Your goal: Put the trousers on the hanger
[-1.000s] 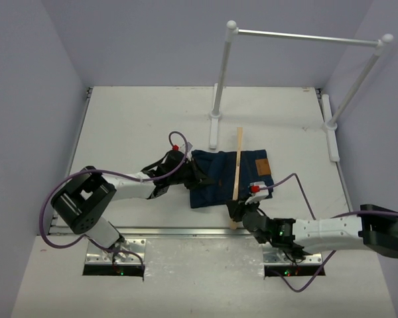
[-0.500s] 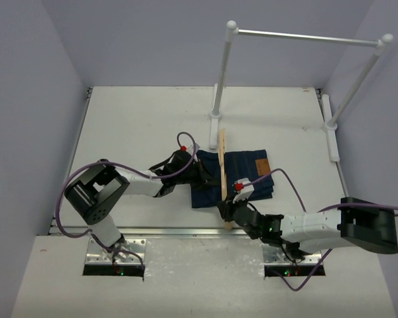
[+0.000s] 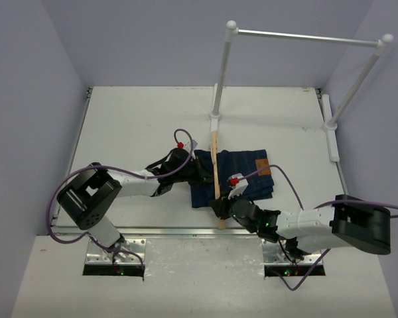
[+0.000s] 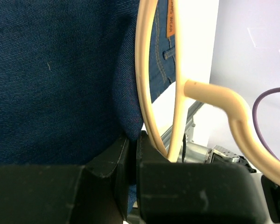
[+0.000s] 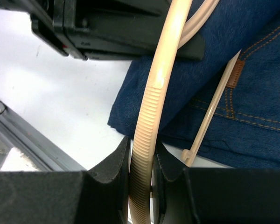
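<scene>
The dark blue trousers (image 3: 242,173) lie folded on the white table, right of centre. The tan hanger (image 3: 215,169) stands across their left part, running from near to far. My left gripper (image 3: 200,173) is shut on a fold at the trousers' left edge; in the left wrist view the jaws (image 4: 132,142) pinch denim (image 4: 60,70) beside the hanger's loop (image 4: 141,70). My right gripper (image 3: 222,207) is shut on the hanger's near end; in the right wrist view the jaws (image 5: 142,149) clamp its ribbed bar (image 5: 156,93) over the trousers (image 5: 252,93).
A white metal rail (image 3: 305,36) on two ball-topped posts stands at the back right; its left foot (image 3: 214,129) is just beyond the hanger's far tip. A metal strip (image 3: 152,232) runs along the table's near edge. Purple walls enclose the left, back and right.
My right gripper has carried the hanger to the left across the trousers, from near the waistband patch to their left part. My left gripper has kept its hold at the left edge.
</scene>
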You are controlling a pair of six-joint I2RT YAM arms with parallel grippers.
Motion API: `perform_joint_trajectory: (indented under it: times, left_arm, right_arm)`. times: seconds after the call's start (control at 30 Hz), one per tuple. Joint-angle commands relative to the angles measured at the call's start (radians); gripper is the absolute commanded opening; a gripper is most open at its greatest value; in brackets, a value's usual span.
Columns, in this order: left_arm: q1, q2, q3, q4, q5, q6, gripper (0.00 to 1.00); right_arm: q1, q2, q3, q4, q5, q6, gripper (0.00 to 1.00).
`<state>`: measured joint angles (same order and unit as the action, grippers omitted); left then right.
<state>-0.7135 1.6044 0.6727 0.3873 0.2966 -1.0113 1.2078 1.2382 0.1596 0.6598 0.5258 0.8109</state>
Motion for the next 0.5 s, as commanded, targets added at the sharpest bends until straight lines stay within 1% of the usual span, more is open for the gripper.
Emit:
perform_joint_trajectory:
  times: [0.0, 0.13, 0.23, 0.3, 0.33, 0.37, 0.4, 0.47]
  left_arm:
    - [0.039, -0.044, 0.035, 0.083, -0.047, 0.033, 0.00]
    - [0.049, 0.005, 0.069, 0.131, -0.049, 0.052, 0.00]
    - [0.059, 0.071, 0.143, 0.164, 0.017, 0.096, 0.00]
    - [0.057, 0.097, 0.174, 0.181, 0.062, 0.124, 0.00]
    - [0.055, 0.115, 0.187, 0.218, 0.110, 0.139, 0.00]
    - [0.054, 0.133, 0.196, 0.258, 0.160, 0.152, 0.03]
    - [0.054, 0.146, 0.200, 0.289, 0.199, 0.162, 0.10]
    - [0.052, 0.177, 0.213, 0.316, 0.260, 0.184, 0.19]
  right_arm:
    - [0.005, -0.032, 0.032, -0.010, -0.098, 0.039, 0.00]
    - [0.006, -0.056, 0.040, -0.047, -0.123, 0.051, 0.00]
    - [0.006, -0.056, 0.086, -0.125, -0.156, 0.011, 0.00]
    - [0.002, -0.066, 0.087, -0.133, -0.160, -0.018, 0.00]
    - [-0.008, -0.069, 0.088, -0.133, -0.171, -0.037, 0.00]
    - [-0.023, -0.068, 0.089, -0.134, -0.193, -0.049, 0.00]
    - [-0.040, -0.065, 0.090, -0.134, -0.220, -0.053, 0.00]
    - [-0.077, -0.044, 0.082, -0.101, -0.318, -0.045, 0.00]
